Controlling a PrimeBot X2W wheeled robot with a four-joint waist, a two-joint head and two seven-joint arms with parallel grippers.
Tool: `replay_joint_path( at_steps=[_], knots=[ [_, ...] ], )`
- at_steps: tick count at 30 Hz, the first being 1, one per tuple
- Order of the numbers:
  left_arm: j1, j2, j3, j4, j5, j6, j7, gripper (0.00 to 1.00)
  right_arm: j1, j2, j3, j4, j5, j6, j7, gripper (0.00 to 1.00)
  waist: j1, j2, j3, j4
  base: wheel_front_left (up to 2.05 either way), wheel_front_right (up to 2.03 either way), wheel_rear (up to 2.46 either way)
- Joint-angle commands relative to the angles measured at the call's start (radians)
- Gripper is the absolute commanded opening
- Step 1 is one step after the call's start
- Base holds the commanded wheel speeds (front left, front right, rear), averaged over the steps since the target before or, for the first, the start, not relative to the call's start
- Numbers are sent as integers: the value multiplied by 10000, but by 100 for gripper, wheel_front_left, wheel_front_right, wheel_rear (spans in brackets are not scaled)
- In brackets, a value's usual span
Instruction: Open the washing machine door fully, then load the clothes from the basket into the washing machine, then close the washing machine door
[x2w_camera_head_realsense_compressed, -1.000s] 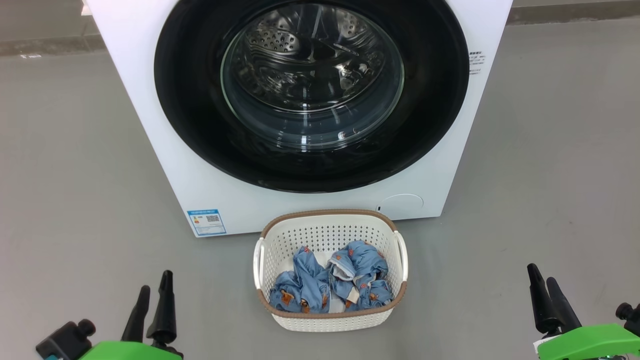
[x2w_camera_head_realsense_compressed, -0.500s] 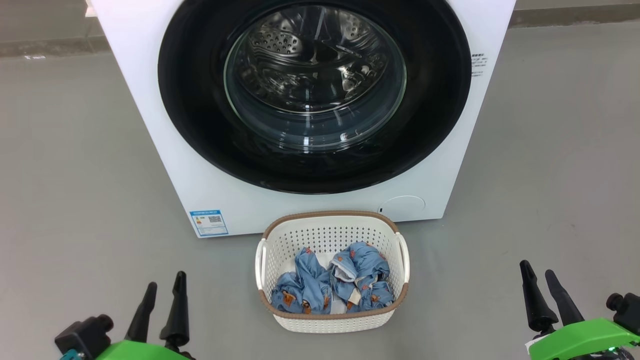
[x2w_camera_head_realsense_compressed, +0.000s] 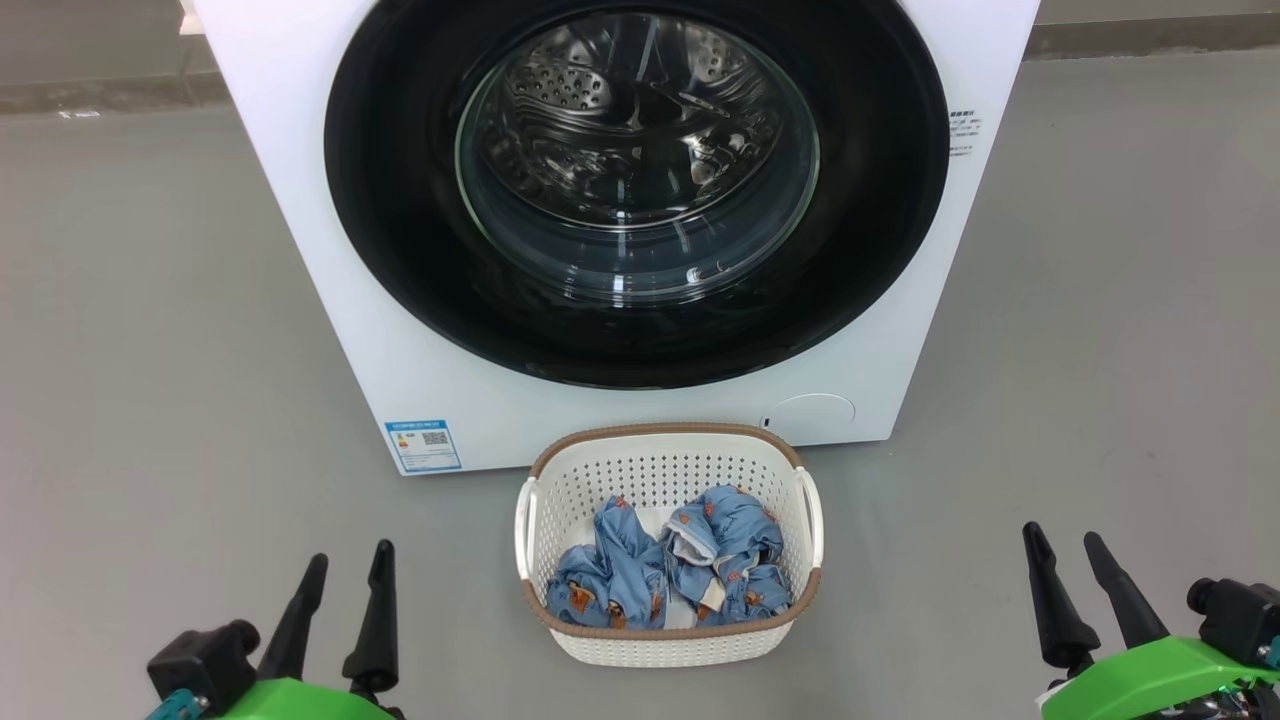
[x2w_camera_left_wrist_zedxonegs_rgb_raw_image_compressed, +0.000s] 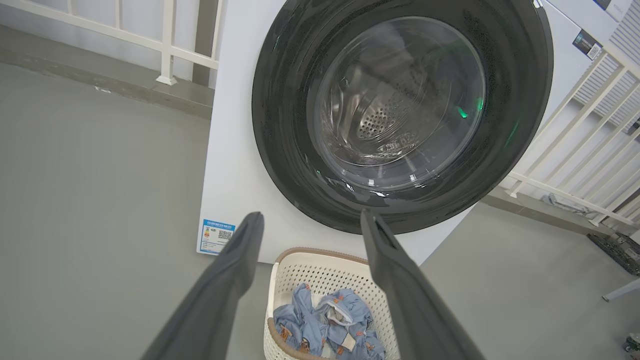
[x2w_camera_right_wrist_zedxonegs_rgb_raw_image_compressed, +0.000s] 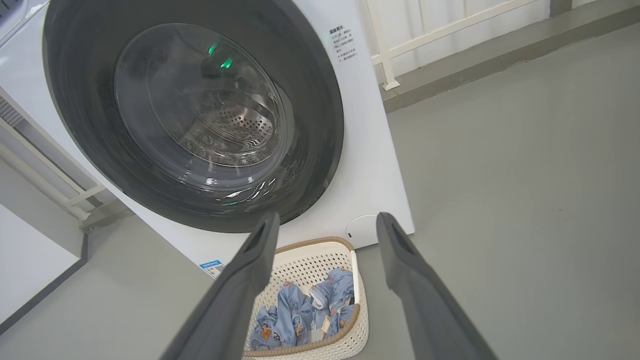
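left gripper (x2w_camera_head_realsense_compressed: 350, 555): fingers spread, nothing between them, touching nothing. right gripper (x2w_camera_head_realsense_compressed: 1061, 533): likewise released and empty. both hung low over the bare grey floor (x2w_camera_head_realsense_compressed: 150, 350), well apart from each other. between the two grippers, a little ahead of their fingertips, sat the basket (x2w_camera_head_realsense_compressed: 665, 432): cream, perforated, brown rim. the clothes (x2w_camera_head_realsense_compressed: 670, 575) lay bunched on its bottom: blue fabric, small orange-brown figures, white lining showing at a fold. just beyond the basket, further ahead of both grippers and rising above them, stood the washing machine (x2w_camera_head_realsense_compressed: 300, 200): a white box with a small blue sticker (x2w_camera_head_realsense_compressed: 423, 445) low on the left gripper's side. the washing machine door (x2w_camera_head_realsense_compressed: 400, 250) was shut flat against the front. it had a broad glossy black rim and bulging clear glass, and the steel drum (x2w_camera_head_realsense_compressed: 600, 90) seen through the glass looked empty. judgement: the step in hand was opening the door, and nothing was loaded yet. no handle or recess could be made out on the rim in any view, so hinge side could not be told. to do it well: find the latch edge first, hook one finger behind the rim there and keep off the glass. pull along the hinge arc, not straight back, and carry the swing to full open. keep the idle gripper and the basket clear of the door's path. the glossy rim would likely be slippery to the fingers.
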Motion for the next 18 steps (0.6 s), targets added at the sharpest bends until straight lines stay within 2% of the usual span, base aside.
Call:
replay_joint_path(
  at_steps=[1,18],
  knots=[
    [-478,170,181,-156,395,31,-171,100,-99,-76,245,-358,-391,-8,-129,100,-1,0,0,7,0,0,0],
    [-638,161,54,202,2136,148,-646,100,21,-110,375,-765,-2324,-10,-277,100,-1,0,-36,72,0,0,0]
  ],
)
